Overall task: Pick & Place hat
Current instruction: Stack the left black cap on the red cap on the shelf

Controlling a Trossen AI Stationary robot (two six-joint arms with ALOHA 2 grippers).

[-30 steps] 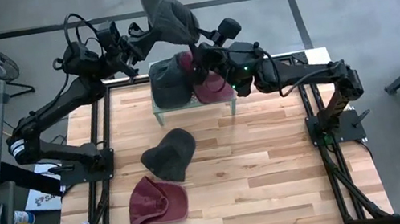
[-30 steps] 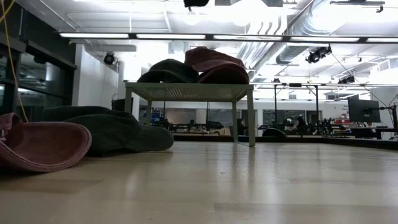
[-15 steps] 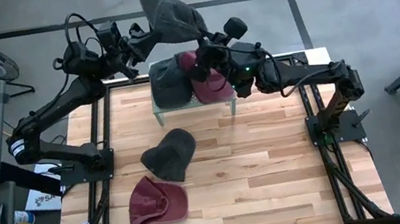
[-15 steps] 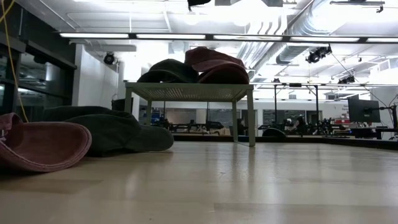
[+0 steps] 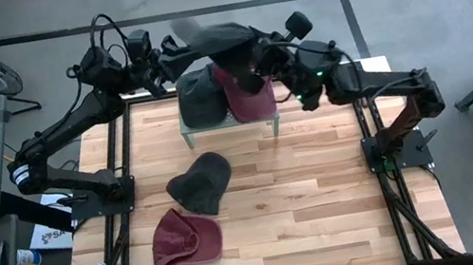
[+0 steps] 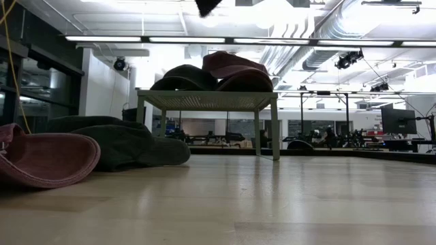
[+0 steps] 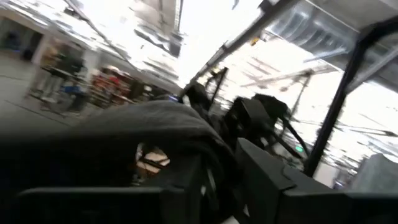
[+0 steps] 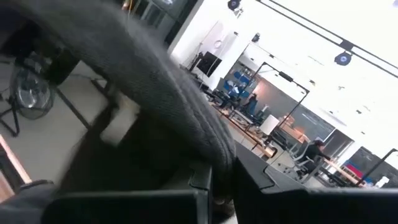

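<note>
While grey hat [image 5: 219,36] hides both tools, right pinches it; left's grip untellable.

A grey hat [image 7: 149,127] drapes across the left gripper's fingers [image 7: 261,186]. Blurred ceiling lights lie beyond.

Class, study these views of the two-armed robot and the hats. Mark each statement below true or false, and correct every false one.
1. A grey hat is held up between both arms above the small stand. True.
2. The stand carries no hats. False: a dark hat and a maroon hat lie on it.
3. Two hats lie on the wooden table in front of the stand. True: a dark grey hat and a maroon cap.
4. The right gripper rests on the table. False: it is raised at the grey hat.
</note>
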